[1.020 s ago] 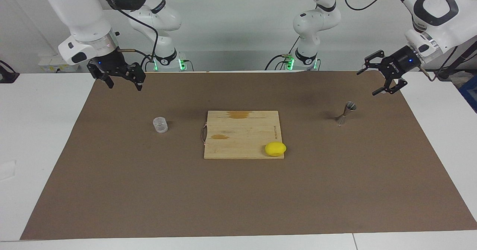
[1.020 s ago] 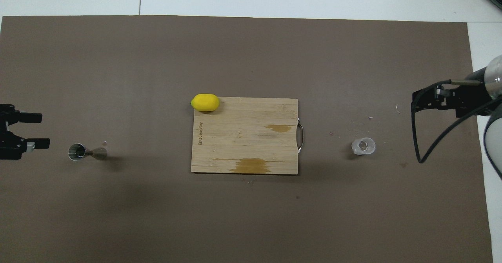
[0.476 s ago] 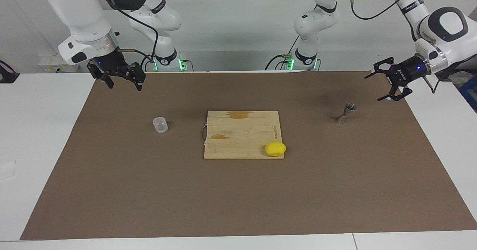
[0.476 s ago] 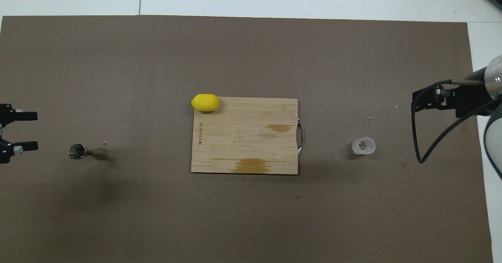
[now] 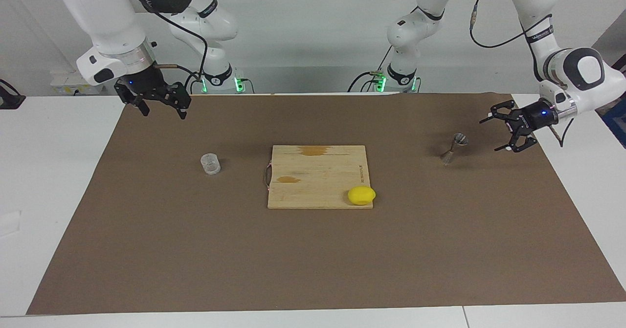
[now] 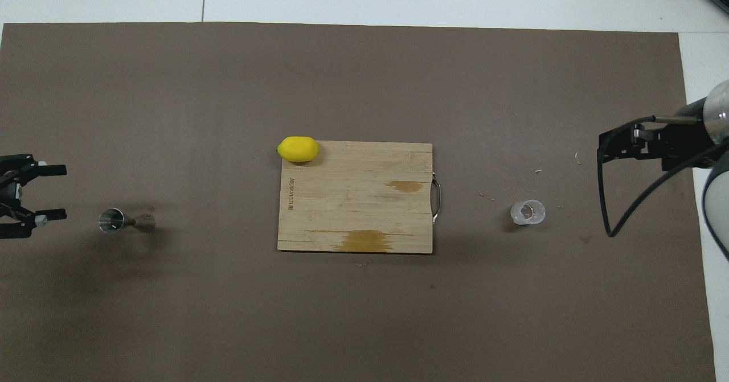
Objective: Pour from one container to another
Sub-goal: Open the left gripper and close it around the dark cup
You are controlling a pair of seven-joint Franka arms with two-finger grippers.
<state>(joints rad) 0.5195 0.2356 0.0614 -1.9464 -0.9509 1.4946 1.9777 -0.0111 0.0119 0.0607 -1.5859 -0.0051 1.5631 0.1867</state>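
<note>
The clear ribbed plastic cup stands upright on the brown mat toward the right arm's end; it also shows in the overhead view. The silver hourglass jigger stands upright toward the left arm's end, also in the overhead view. My left gripper is open and empty, low over the mat beside the jigger, with a clear gap between them; the overhead view shows it too. My right gripper is open and empty, raised over the mat's right side, well apart from the cup, and waits.
A wooden cutting board with a metal handle lies mid-table between cup and jigger. A yellow lemon sits on the board's corner farthest from the robots. The brown mat covers the white table.
My left gripper has come down and moved closer to the jigger, staying open. The right arm, cup, jigger, board and lemon have not moved.
</note>
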